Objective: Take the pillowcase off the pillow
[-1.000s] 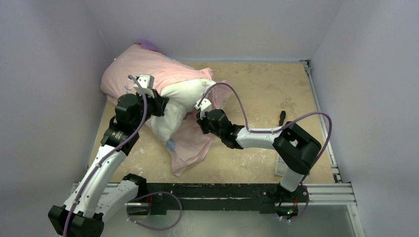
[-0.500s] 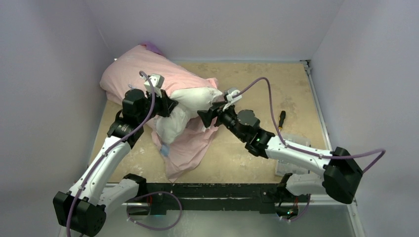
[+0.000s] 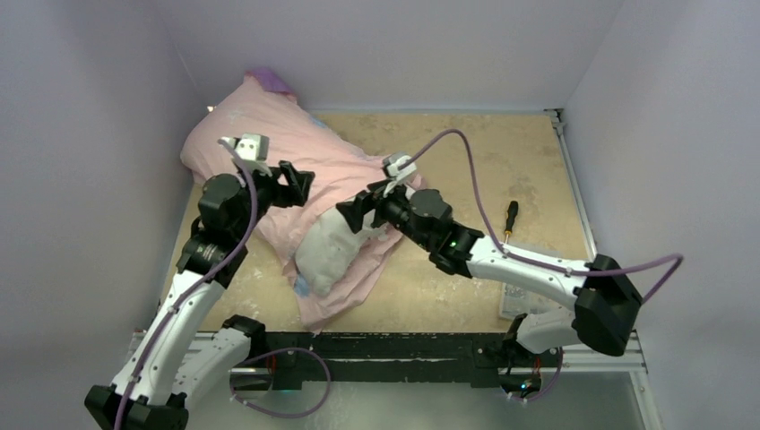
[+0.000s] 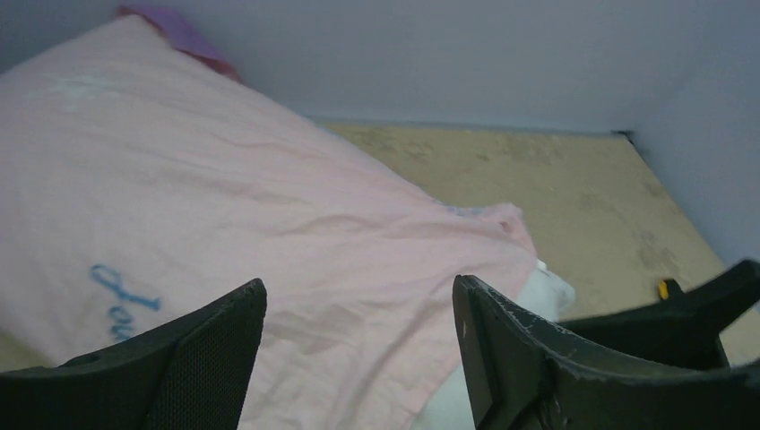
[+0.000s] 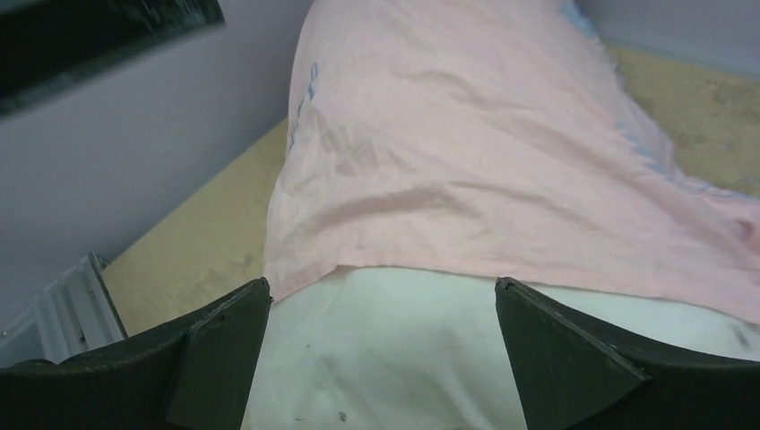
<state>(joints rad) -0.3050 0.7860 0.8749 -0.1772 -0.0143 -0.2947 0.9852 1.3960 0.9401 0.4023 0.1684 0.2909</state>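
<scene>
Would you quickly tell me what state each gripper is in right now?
Left gripper: open, holding nothing.
Right gripper: open, holding nothing.

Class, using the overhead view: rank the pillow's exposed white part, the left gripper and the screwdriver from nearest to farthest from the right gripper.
1. Pillow: nearest, just below and left of the right gripper, at its fingertips.
2. Left gripper: a little farther, up and to the left in the view.
3. Screwdriver: farthest, well off to the right in the view.
</scene>
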